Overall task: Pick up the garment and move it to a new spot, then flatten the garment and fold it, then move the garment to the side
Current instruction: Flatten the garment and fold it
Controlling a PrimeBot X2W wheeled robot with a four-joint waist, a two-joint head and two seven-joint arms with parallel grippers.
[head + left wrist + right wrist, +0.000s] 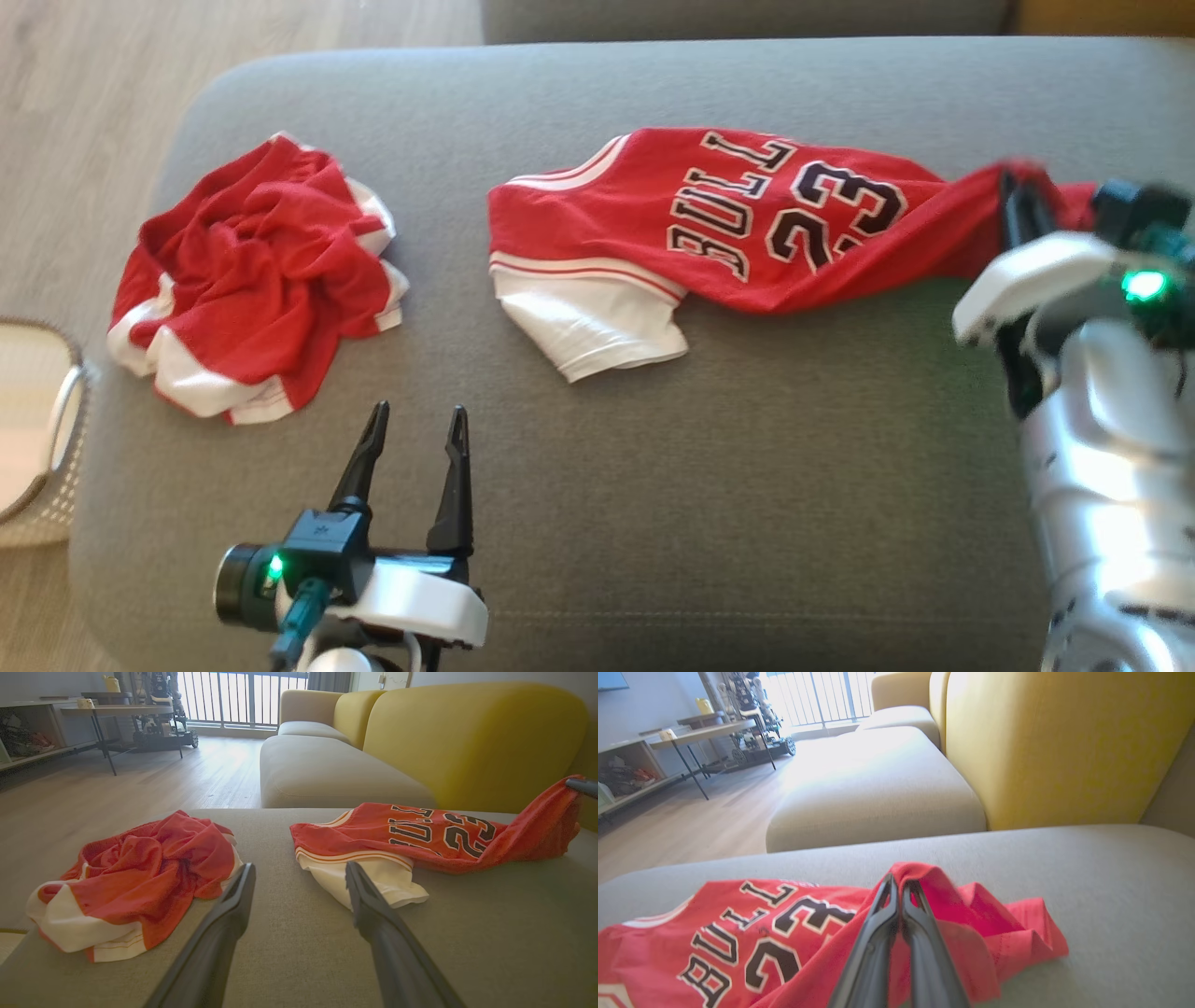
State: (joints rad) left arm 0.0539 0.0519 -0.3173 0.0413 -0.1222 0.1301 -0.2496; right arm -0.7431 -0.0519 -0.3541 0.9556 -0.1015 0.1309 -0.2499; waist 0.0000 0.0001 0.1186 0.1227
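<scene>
Garment (747, 224) lies lengthwise left-right — right gripper (901, 884) clamps its right end.

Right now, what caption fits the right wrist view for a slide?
Right gripper shut on a bunched fold of the red jersey lying on the grey cushion.

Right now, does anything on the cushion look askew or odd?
The red number 23 jersey lies twisted, its right end lifted off the grey cushion by the shut right fingers. A red-and-white garment sits crumpled in a heap at the left.
</scene>
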